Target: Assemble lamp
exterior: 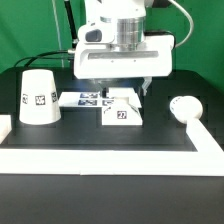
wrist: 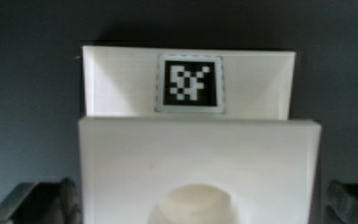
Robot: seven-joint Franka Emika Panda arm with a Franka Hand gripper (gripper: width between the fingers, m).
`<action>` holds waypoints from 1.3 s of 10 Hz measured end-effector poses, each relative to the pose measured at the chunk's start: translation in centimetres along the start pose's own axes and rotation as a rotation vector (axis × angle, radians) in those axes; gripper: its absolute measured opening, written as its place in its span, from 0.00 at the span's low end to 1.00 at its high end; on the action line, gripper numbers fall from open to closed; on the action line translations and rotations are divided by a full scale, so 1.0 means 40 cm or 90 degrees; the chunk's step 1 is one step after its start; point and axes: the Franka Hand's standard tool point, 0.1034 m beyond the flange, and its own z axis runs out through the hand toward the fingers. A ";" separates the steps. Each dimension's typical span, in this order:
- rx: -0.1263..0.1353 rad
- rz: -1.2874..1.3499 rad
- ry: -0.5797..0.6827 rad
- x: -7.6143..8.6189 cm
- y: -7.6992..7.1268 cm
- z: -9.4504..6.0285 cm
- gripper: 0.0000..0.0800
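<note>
- Lamp base [exterior: 120, 112] lies mid-table, on the dark table [exterior: 100, 150], directly beneath the hand [exterior: 122, 92]; judged from this, the coming move is a straight drop.
- Hand is spread wide and holds nothing. In the wrist view its dark fingers [wrist: 39, 200] flank the base; whether they touch it I cannot tell.
- Shade [exterior: 38, 97] stands upright, well off toward the exterior view's left.
- Bulb [exterior: 183, 107] lies well off toward the exterior view's right.
- Marker board [exterior: 82, 98] lies just beyond the base.
- No readable writing: the base's tag [wrist: 190, 83] shows only a black-and-white pattern.
</note>
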 end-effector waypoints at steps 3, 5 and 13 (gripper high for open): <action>0.000 -0.001 -0.005 -0.005 -0.001 0.006 0.82; 0.000 -0.002 -0.006 -0.005 -0.001 0.008 0.67; 0.001 -0.005 -0.001 0.016 -0.006 0.007 0.67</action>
